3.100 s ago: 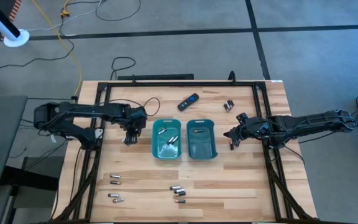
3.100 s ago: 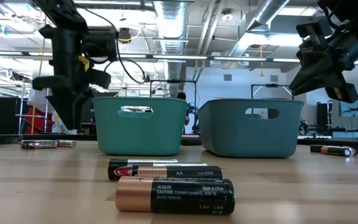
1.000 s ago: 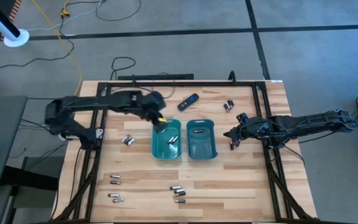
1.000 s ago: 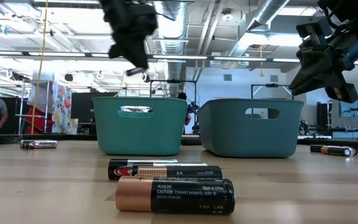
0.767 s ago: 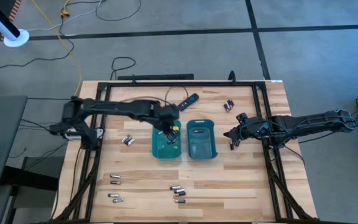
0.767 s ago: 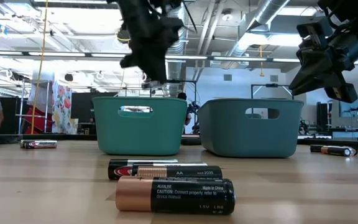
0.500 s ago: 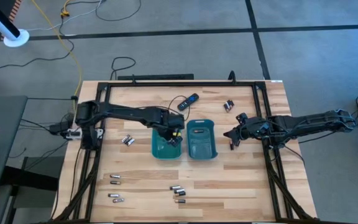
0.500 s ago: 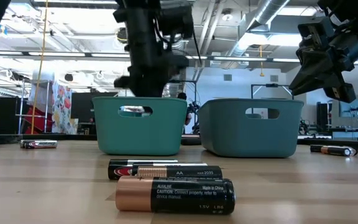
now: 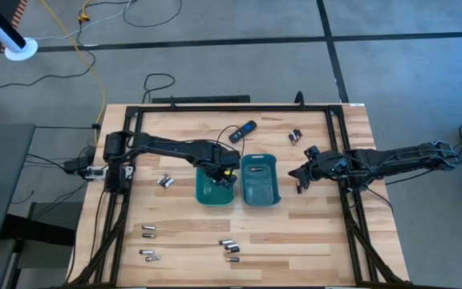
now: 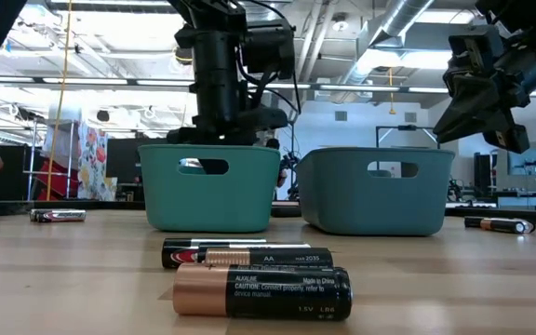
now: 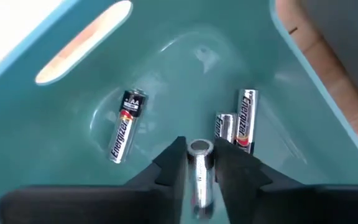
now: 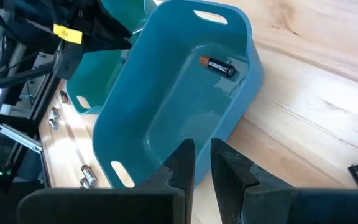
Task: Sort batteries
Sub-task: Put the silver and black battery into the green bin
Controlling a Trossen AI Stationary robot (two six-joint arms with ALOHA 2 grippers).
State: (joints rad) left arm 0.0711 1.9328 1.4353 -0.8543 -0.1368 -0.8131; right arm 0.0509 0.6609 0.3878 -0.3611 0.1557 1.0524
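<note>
My left gripper reaches down into the left teal tray, opening around a silvery battery. Three silvery batteries lie on that tray's floor. The right teal tray holds one dark battery with a coppery end. My right gripper hovers part open above the table just right of that tray. Loose batteries lie on the wood near the left tray and along the near side. My left gripper has the silvery battery between its two fingers, which come from above and point down into the tray. The battery lies along the fingers, its flat end showing between the tips. It is lifted clear of the tray floor.
A black remote lies on the far side of the trays, and a small battery cluster lies to its right. A black frame rail runs along each table side. In the low view, batteries lie close in front of the trays.
My left gripper has carried the battery from over the wood just left of the left tray into the tray's right half. It is now opening around the battery.
</note>
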